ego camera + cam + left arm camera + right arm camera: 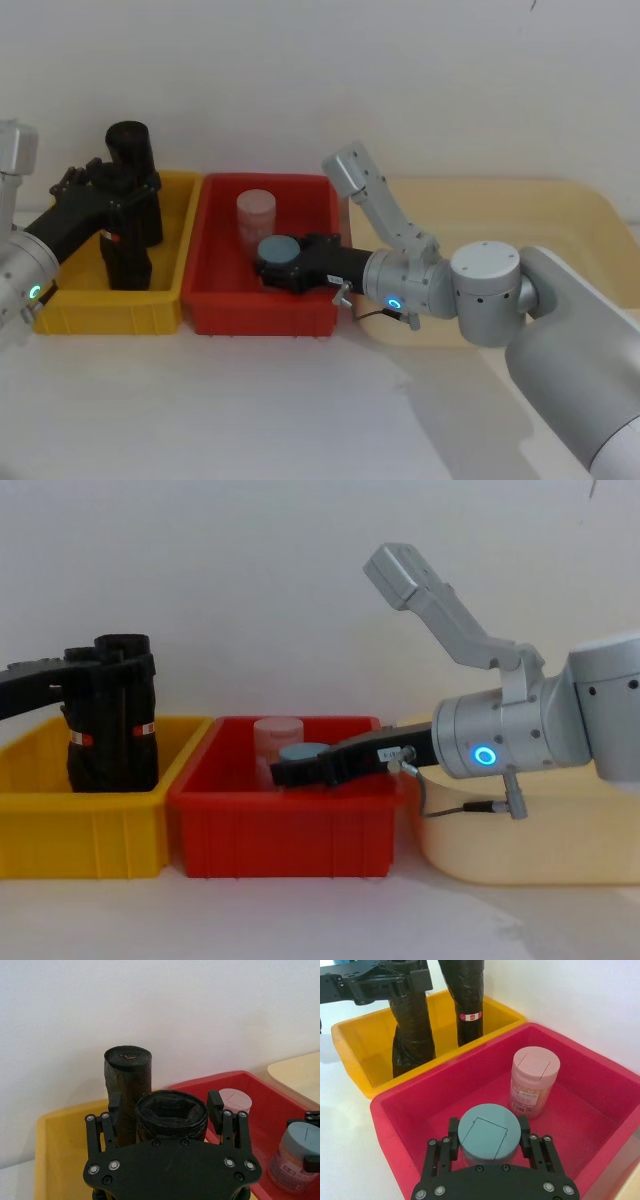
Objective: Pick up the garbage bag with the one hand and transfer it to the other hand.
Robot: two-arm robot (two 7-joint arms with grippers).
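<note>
White surface [250, 400], yellow plastic bin [110, 310]: left gripper [165, 1102] jaws, wide open, straddle the nearer tall black garbage-bag roll [172, 1119]; right gripper [487, 1129] jaws clamp a blue-lidded plastic jar [485, 1141].

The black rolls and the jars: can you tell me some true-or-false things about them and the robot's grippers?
1. The garbage bag and a second black roll are both in the yellow bin. True.
2. The left gripper is around the pink jar. False: it is around the garbage bag, near its top.
3. The right gripper reaches into the red bin, around the blue-lidded jar. True.
4. The pink jar lies on its side. False: it stands upright in the red bin, beside the blue-lidded jar.
</note>
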